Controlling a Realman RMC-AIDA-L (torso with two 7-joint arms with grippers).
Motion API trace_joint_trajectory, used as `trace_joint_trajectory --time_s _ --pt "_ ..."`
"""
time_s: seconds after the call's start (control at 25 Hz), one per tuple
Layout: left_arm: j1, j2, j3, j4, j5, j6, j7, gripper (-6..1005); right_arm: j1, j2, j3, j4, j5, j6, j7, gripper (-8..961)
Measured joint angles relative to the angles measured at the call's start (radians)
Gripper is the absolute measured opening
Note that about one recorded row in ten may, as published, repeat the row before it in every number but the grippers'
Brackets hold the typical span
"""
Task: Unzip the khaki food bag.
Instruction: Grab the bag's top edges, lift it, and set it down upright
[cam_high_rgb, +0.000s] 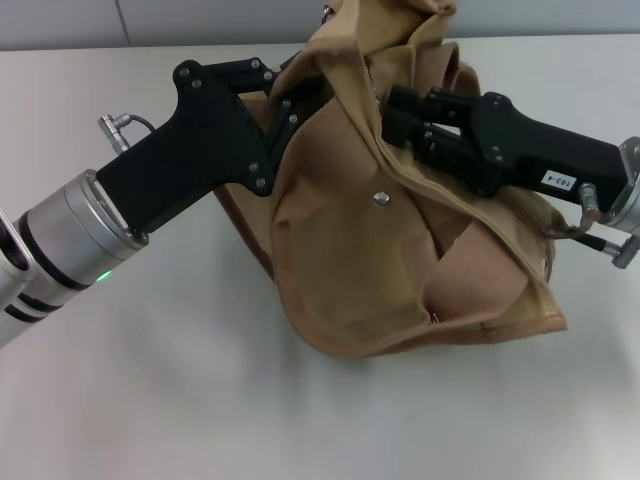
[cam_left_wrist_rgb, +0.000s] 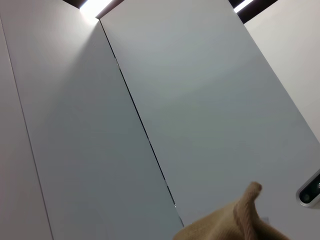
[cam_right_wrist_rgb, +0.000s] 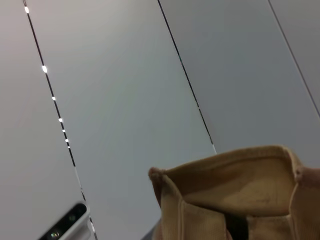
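The khaki food bag (cam_high_rgb: 400, 260) lies slumped and tilted on the white table (cam_high_rgb: 150, 400), its front pocket with the silver snap (cam_high_rgb: 380, 198) facing up. My left gripper (cam_high_rgb: 295, 95) reaches in from the left and is shut on the bag's upper left edge, with its tips buried in the fabric. From the right, my right gripper (cam_high_rgb: 388, 108) presses into the folds by a strap at the bag's top. The zipper pull is hidden. A tan fabric corner (cam_left_wrist_rgb: 235, 225) rises in the left wrist view, and the bag's folded rim (cam_right_wrist_rgb: 235, 175) shows in the right wrist view.
Both wrist views look up at grey wall panels (cam_left_wrist_rgb: 200, 100) with dark seams. Bare tabletop spreads in front of the bag and to its left. The table's far edge (cam_high_rgb: 150, 48) runs behind the arms.
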Motion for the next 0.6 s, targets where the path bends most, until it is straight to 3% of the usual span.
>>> trace_joint_trajectory --time_s 0.28,0.6 --pt "0.000 0.000 0.000 0.000 0.000 0.002 0.000 91 0.004 0.003 -0.080 -0.041 -0.008 0.062 0.029 334" --pt "0.000 0.000 0.000 0.000 0.000 0.003 0.000 94 -0.002 0.005 -0.084 -0.062 -0.004 0.065 0.023 276"
